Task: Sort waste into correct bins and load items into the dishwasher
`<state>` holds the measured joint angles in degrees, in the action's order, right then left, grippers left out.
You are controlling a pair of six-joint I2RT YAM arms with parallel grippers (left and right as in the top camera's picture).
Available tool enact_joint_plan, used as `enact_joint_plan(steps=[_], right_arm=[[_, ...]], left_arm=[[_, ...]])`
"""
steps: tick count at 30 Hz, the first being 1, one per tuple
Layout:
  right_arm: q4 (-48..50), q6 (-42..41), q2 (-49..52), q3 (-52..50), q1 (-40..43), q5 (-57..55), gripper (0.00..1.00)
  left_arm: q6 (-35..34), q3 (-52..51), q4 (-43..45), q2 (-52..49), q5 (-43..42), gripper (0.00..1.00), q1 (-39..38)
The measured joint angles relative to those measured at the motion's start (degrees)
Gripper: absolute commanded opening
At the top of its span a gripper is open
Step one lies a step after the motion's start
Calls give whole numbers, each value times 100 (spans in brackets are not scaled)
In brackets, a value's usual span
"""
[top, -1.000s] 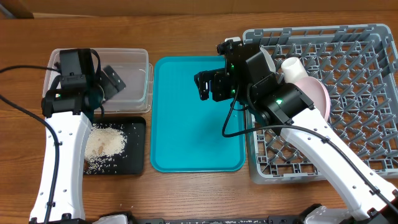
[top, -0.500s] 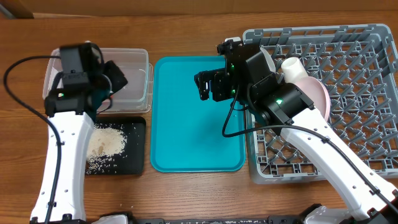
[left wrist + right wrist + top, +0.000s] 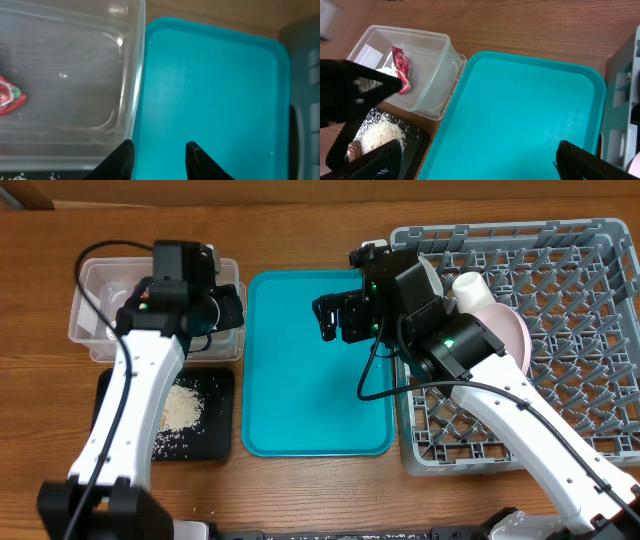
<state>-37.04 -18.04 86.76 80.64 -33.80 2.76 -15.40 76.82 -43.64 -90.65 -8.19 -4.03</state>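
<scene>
The clear tub holds a red snack wrapper, which also shows at the left edge of the left wrist view. White rice grains lie on the black tray. My left gripper hovers over the tub's right rim beside the teal tray; its jaws stand partly apart with nothing between them. My right gripper hangs wide open and empty above the teal tray. A pale plate and a white cup stand in the grey dish rack.
The teal tray lies between the bins on the left and the rack on the right. My right arm reaches across the rack's left side. A brown crumb sits beside the rice. Wooden table surrounds everything.
My left arm has swung right, from the tub's left part to its right rim near the teal tray. The right arm has stayed still.
</scene>
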Motion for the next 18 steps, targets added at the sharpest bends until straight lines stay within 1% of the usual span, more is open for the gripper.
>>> enact_joint_plan(steps=[3,9,14,18], right_arm=[[0,2,0,0,0,0,100],[-2,2,0,0,0,0,100],[-2,2,0,0,0,2,100],[0,2,0,0,0,0,100]], left_arm=[[240,4,151,-358,7,33,0],[544,4,452,-938,83,34,0],[658,4,531,-1139,179,30,0],[664,4,461,-1165,201,30,-2]])
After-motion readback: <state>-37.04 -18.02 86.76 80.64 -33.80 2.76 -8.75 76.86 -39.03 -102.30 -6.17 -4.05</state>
